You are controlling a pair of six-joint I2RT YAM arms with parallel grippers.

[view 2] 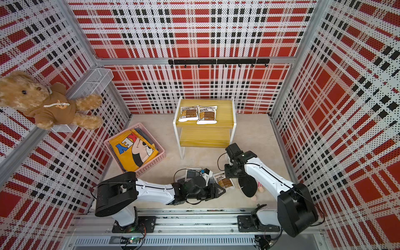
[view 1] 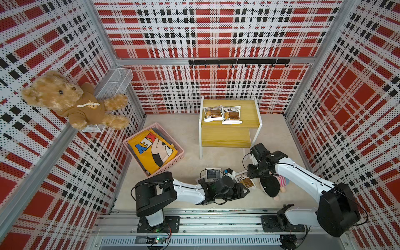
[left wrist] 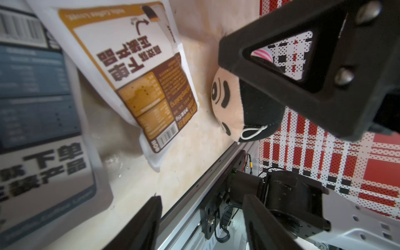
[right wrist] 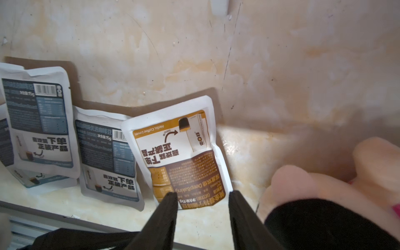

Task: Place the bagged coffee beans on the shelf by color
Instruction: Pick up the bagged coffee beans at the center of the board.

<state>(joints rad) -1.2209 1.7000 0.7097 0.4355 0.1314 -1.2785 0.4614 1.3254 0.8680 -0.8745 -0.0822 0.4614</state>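
The shelf (view 1: 229, 129) stands at the back, with two brown-orange bagged coffee beans (view 1: 213, 113) (view 1: 232, 115) side by side on its top board. On the floor near the front lie one brown-orange bag (right wrist: 181, 155) and, beside it, grey bags (right wrist: 36, 121) (right wrist: 106, 160), overlapping. My right gripper (right wrist: 202, 194) hovers open just over the brown-orange bag's near edge, its fingertips (right wrist: 171, 197) straddling that edge with nothing pinched. My left gripper (left wrist: 202, 201) is open and empty, low beside the grey bag (left wrist: 39, 108) and the brown-orange bag (left wrist: 138, 71).
A plush doll with a black cap (view 1: 275, 184) lies right next to the brown-orange bag, under my right arm. A pink basket (view 1: 135, 133) holding a yellow cloth (view 1: 151, 151) sits at the left. A teddy bear (view 1: 69, 101) and a white wire basket (view 1: 114, 83) hang on the left wall.
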